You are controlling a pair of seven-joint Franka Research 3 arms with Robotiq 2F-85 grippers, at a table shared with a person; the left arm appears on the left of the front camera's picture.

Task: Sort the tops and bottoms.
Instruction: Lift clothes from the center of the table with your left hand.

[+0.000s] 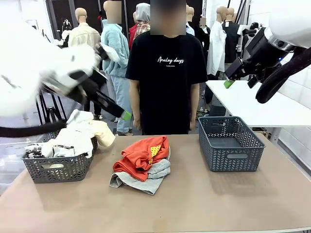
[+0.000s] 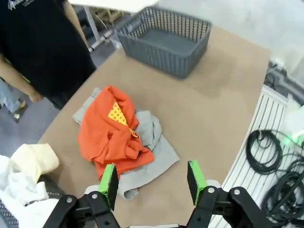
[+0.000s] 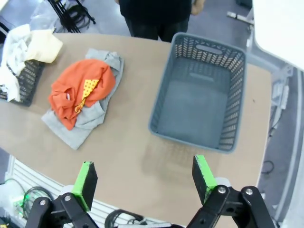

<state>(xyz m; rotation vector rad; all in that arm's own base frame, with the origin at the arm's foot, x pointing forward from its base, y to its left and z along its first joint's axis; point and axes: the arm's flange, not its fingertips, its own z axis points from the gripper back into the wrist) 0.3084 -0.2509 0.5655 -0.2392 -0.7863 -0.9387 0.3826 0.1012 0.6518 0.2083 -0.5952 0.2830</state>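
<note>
Left gripper and right gripper hung spread, empty, above the tabletop; a crumpled orange-red cloth top with yellow patch lay on a grey garment near its far edge, near an empty grey plastic basket.

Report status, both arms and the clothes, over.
Left gripper, right gripper: open, raised, empty. Orange top on grey garment, centre. Cream top, white top in left basket. Person behind, hands down.
</note>
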